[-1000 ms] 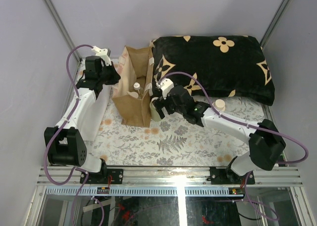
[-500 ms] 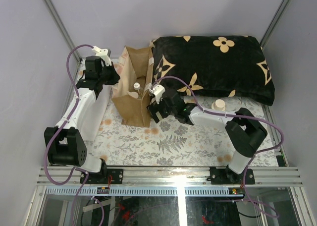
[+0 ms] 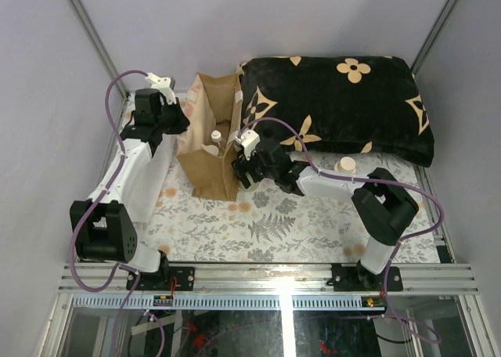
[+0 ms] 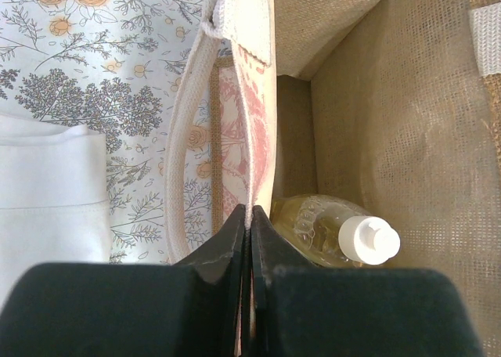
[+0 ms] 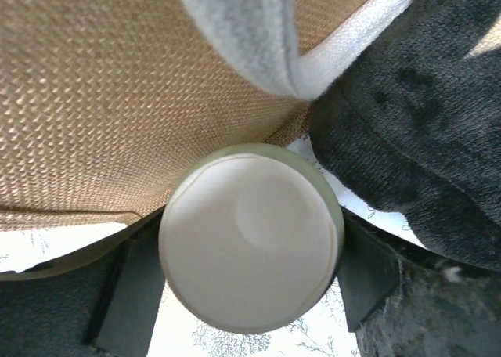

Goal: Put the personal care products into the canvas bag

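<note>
The canvas bag (image 3: 210, 142) stood upright near the far left of the flowered table cover (image 3: 274, 224), a tall tan-brown sack of coarse weave with pale straps (image 4: 184, 138), its mouth open upward. The left gripper (image 3: 176, 120) had its fingers pinched almost together on the bag's left rim; in the left wrist view that gripper (image 4: 249, 236) had the thin pale wall clamped between the two dark tips.

Inside the bag lay a clear amber bottle (image 4: 317, 224) with a white screw cap (image 4: 369, 239), leaning against the woven wall.

The right gripper (image 3: 241, 167) was pressed against the bag's right side, just in front of the black cushion (image 3: 337, 99). Its fingers (image 5: 129, 294) were spread about a bottle's width and gripped a greenish bottle (image 5: 250, 247), seen end-on with its round pale cap facing the camera. The bottle touched the outside of the bag's weave, below a drooping strap, with the cushion's dark pile just to its right.

A cream-capped bottle (image 3: 344, 166) stood on the cover beside the cushion's front edge. A white folded cloth (image 3: 145, 177) lay left of the bag.
</note>
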Robot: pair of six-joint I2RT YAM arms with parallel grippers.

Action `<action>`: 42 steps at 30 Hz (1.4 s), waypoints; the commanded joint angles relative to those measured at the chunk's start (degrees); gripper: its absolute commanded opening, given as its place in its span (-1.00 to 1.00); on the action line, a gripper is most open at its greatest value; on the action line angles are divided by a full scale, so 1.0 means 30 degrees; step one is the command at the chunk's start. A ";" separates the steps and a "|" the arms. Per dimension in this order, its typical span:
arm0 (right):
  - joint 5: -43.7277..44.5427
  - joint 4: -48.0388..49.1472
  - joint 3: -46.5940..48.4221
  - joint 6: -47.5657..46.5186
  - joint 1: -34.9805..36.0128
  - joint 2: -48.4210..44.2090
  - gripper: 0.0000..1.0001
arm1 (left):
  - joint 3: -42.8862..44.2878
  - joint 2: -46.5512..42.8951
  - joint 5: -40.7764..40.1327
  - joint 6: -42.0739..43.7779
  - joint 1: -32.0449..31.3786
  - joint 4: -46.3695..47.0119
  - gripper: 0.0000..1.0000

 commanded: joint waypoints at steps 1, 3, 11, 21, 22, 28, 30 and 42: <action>-0.0970 0.0737 0.1141 -0.0157 -0.0236 0.0291 0.58 | 0.0401 0.0434 -0.0217 0.0262 -0.0098 0.0033 -1.00; -0.1354 0.0317 0.1402 -0.0142 -0.0280 0.0576 0.45 | 0.0484 0.0514 -0.0234 0.0261 -0.0097 0.0033 -1.00; -0.1561 -0.1126 0.2376 -0.0278 -0.0419 0.0700 -0.18 | 0.0605 0.0686 -0.0171 0.0261 -0.0074 0.0062 -1.00; 0.0370 -0.5240 0.4421 0.0168 -0.2104 -0.1576 -0.56 | 0.0669 0.0751 -0.0333 0.0305 -0.0100 0.0160 -1.00; 0.0601 -0.5535 0.4483 0.0012 -0.2225 -0.1982 -0.56 | 0.0670 0.0787 -0.0336 0.0292 -0.0087 0.0199 -1.00; 0.2369 -0.9037 0.7274 -0.1165 -0.2653 -0.3228 -0.56 | 0.0793 0.1070 -0.0299 0.0233 -0.0100 0.0420 -1.00; 0.2868 -0.9924 0.8497 -0.1306 -0.2785 -0.3325 -0.55 | 0.0856 0.1186 -0.0301 0.0204 -0.0104 0.0547 -1.00; 0.4508 -1.1628 1.8562 -0.3487 -0.2875 -0.0491 -0.50 | 0.1098 0.1675 -0.0097 0.0173 -0.0092 0.0910 -1.00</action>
